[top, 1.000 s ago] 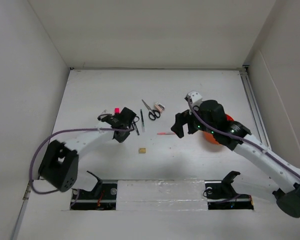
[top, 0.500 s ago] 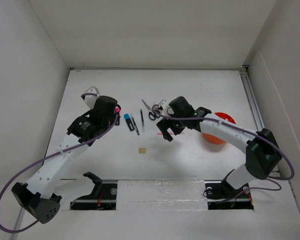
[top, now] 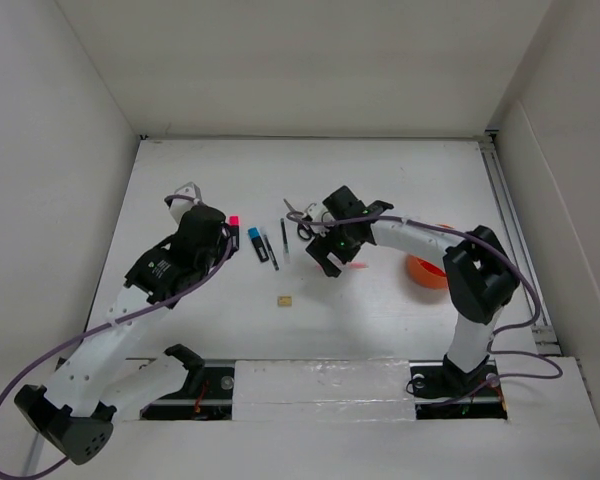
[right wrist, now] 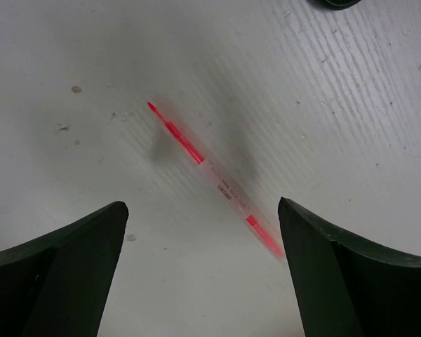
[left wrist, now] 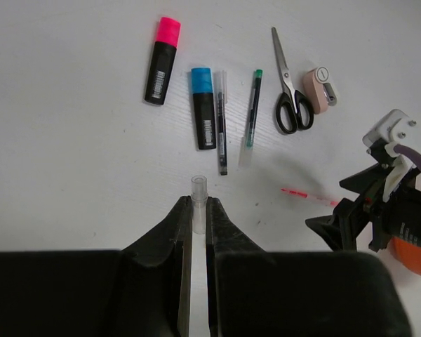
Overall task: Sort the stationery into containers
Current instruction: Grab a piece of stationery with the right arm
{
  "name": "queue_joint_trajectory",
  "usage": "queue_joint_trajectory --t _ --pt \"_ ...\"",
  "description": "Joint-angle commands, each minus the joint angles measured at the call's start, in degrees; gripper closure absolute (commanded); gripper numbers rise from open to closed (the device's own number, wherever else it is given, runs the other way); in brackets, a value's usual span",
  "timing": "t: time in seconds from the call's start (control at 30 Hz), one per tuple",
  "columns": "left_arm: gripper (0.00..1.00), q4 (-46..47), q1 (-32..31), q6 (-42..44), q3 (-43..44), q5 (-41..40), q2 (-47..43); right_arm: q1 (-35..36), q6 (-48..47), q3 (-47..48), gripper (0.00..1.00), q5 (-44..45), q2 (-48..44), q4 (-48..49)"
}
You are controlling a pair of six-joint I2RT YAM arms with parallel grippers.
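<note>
Directly beneath the right gripper (right wrist: 202, 210), fingers (right wrist: 63, 267) spread wide, the thin red-orange pen (right wrist: 212, 177) is seen lying diagonally between them.

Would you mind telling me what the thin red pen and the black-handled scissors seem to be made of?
The thin red pen is probably smooth plastic: its barrel is see-through between red sections. The black-handled scissors have blades like bare grey metal; the handle loops seem dark moulded plastic.

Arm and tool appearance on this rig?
Left arm and right arm: white links, black joints, a purple cable running along each. Left tool and right tool: black wedge-shaped fingers. Green lights glow on the right wrist.
</note>
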Motion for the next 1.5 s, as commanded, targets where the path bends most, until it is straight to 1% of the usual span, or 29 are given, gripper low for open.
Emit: queue_joint_trajectory --t 0.0,0.1,0.23,0.37,0.47,0.53,0.63,0.67,0.7,0.77,0.8,0.9,1.0,1.13,1.17,1.2,1.27,1.3,1.33,1.37,1.4,1.47 --pt "1.00 1.47 0.19 2.28 -0.82 0.16 -0.68 -2.43 -2.50 4.09 0.06 -3.03 1.85 -2.54" --pt "1.00 1.47 0.19 2.90 -0.82 -0.45 -0.68 -3.05 -2.50 4.71 0.06 -3.04 3.34 -3.07" --pt "1.00 2.00 0.19 3.95 -0.82 -0.46 -0.15 -3.05 -2.50 5.23 0.10 -1.73 5.28 -3.78" --pt "1.00 2.00 0.19 4.48 -0.29 -1.07 0.37 -2.45 -1.36 2.61 0.11 -0.41 6.07 -3.78" --pt "1.00 2.61 0.19 4.48 -0.29 -1.07 0.37 -1.92 -0.13 1.54 0.14 0.20 6.07 -2.72" --pt "1.00 3.13 0.19 4.48 -0.29 -1.07 0.90 -1.91 0.92 -0.38 0.18 0.90 6.07 -1.85" --pt "1.00 3.14 0.19 4.48 -0.29 -1.07 0.90 -1.38 1.45 -0.39 0.25 3.10 8.87 -1.84" --pt "1.00 3.14 0.19 5.00 0.23 -1.07 0.90 -0.78 1.45 -0.39 0.30 3.11 9.50 -2.36" --pt "1.00 3.14 0.19 5.01 0.23 -1.07 0.38 -0.77 1.98 -0.39 0.30 3.63 10.02 -2.37" --pt "1.00 3.14 0.19 5.01 0.23 -1.07 -0.15 -0.77 1.98 -1.09 0.34 3.64 10.55 -2.37" --pt "1.00 2.62 0.19 5.01 0.23 -1.07 -0.15 -0.77 2.59 -1.09 0.34 4.42 10.56 -1.67" --pt "1.00 2.61 0.19 5.01 0.23 -1.60 -0.15 -0.24 3.12 -1.71 0.40 5.47 11.17 -1.67" --pt "1.00 2.61 0.19 5.01 0.76 -1.60 -0.15 0.46 3.73 -1.71 0.48 6.62 11.69 -1.67" --pt "1.00 2.61 0.19 4.39 0.76 -1.60 0.46 1.08 4.26 -1.09 0.54 7.15 13.01 -2.89" --pt "1.00 2.61 0.19 4.39 0.76 -1.60 0.46 1.60 4.27 -1.09 0.54 7.67 13.02 -2.90" --pt "1.00 2.61 0.19 3.87 0.76 -1.60 0.46 1.60 4.27 -0.48 0.58 7.68 13.63 -2.90" --pt "1.00 2.61 0.19 3.86 0.76 -1.60 0.46 1.60 4.27 -0.48 0.61 7.68 14.34 -3.42" --pt "1.00 2.61 0.19 3.86 0.76 -2.21 0.46 1.60 4.27 0.04 0.67 6.90 15.12 -3.42" --pt "1.00 2.61 0.19 3.86 0.76 -2.22 0.46 1.60 4.27 0.05 0.75 6.89 16.17 -3.42" --pt "1.00 2.09 0.19 3.86 0.76 -2.22 0.46 1.60 4.27 0.57 0.93 6.89 16.18 -3.42" --pt "1.00 2.09 0.19 3.86 0.76 -2.74 0.46 1.60 4.27 0.58 1.00 6.89 17.14 -3.42" --pt "1.00 2.09 0.19 3.86 0.76 -2.74 0.46 1.60 4.27 0.58 1.00 6.37 17.76 -2.90"
